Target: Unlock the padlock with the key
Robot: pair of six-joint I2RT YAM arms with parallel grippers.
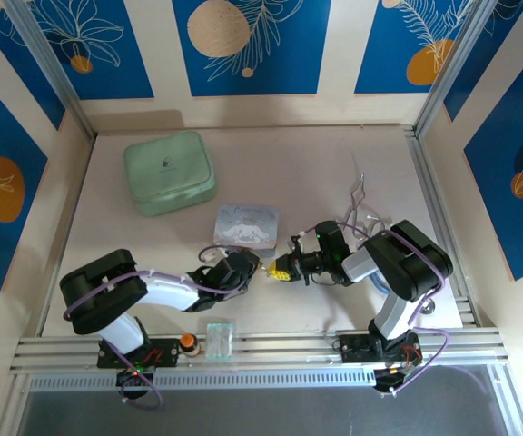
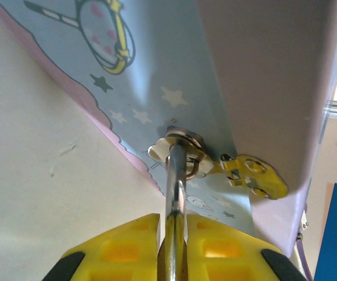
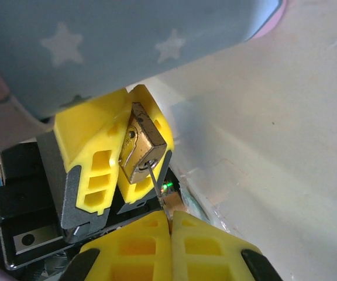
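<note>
Both pairs are closed on something: your left fingers (image 3: 92, 149) pinch the brass padlock (image 3: 142, 146) by its sides, just beside the blue tin (image 3: 127, 41); your right fingers (image 3: 206, 246), pressed together, pinch the thin key (image 3: 155, 184), its tip at the keyhole

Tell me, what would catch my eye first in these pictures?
Two yellow pincers meet nose to nose at the middle of the table. The left pincer clamps a tiny brass padlock, and the right pincer holds a thin key with its tip at the lock's end face. Just behind them lies a pale blue cartoon tin, and a mint green box sits at the far left.
</note>
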